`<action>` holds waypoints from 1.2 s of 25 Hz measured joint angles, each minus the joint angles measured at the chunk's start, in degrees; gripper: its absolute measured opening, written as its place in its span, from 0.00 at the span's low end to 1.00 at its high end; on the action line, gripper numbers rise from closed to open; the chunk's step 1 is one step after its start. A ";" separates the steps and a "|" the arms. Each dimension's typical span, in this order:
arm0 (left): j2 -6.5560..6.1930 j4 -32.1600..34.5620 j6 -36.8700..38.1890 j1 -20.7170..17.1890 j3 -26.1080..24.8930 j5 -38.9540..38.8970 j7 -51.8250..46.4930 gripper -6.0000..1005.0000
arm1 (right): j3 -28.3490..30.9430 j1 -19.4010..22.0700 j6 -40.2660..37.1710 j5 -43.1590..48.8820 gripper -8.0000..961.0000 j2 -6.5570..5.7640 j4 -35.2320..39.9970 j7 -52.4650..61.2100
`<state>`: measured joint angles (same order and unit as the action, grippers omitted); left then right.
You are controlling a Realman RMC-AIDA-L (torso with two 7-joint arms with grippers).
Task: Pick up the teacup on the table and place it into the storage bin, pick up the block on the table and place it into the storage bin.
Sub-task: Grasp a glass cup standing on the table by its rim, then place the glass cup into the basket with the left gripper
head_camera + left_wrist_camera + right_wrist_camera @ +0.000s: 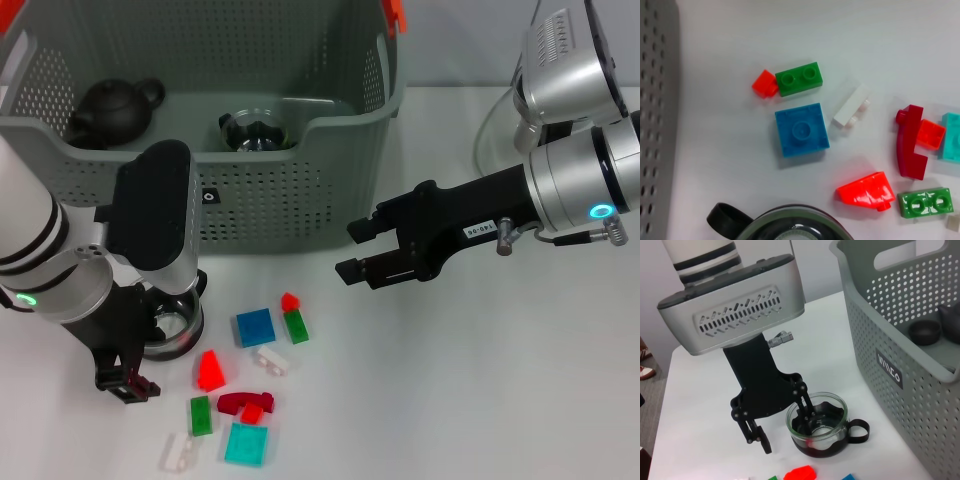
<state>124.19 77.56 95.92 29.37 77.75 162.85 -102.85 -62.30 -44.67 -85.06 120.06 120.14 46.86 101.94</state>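
Note:
The glass teacup [178, 326] with a dark base stands on the table in front of the storage bin [300, 190]. It also shows in the right wrist view [817, 427] and at the edge of the left wrist view [790, 225]. My left gripper [784, 430] is open and straddles the cup's wall: one finger is inside the cup, the other outside and clear of it. Several blocks lie beside the cup, among them a blue block [255, 327] [801, 129] and a red wedge [210, 370]. My right gripper [346, 250] is open and empty, above the table to the right of the bin.
The grey bin [900, 340] holds a black teapot [110, 110] and a glass vessel [255, 130]. A green block [296, 327], white block [270, 358], dark red arch [243, 403] and teal block [246, 443] lie scattered near the front.

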 joint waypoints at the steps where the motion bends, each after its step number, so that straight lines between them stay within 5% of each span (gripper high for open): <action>1: 0.00 -0.05 -0.02 0.00 -0.04 0.04 0.01 0.68 | 0.00 0.01 0.00 0.00 0.64 0.00 0.04 0.00; 4: 0.00 -0.24 -0.33 -0.01 -0.14 0.11 0.03 0.68 | -0.01 0.04 -0.01 0.00 0.64 0.00 0.24 0.05; 15: 0.00 -0.94 -1.79 -0.17 0.27 0.21 0.29 0.24 | -0.01 0.19 -0.36 -0.05 0.64 0.00 0.51 0.10; 23: 0.07 0.14 -1.08 -0.47 0.16 -0.01 0.69 0.06 | -0.01 0.20 -0.46 -0.09 0.64 0.00 0.51 0.10; 27: 0.08 3.51 3.10 -0.93 -2.61 -1.56 0.81 0.06 | -0.01 0.20 -0.51 -0.10 0.64 -0.04 0.53 0.10; 30: 0.04 6.91 10.43 -0.41 -9.61 -7.18 0.84 0.05 | -0.01 0.20 -0.75 -0.10 0.64 -0.24 0.59 0.07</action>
<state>124.23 84.47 106.35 28.96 68.14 155.67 -102.01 -62.31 -44.47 -85.81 119.96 119.90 47.45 102.01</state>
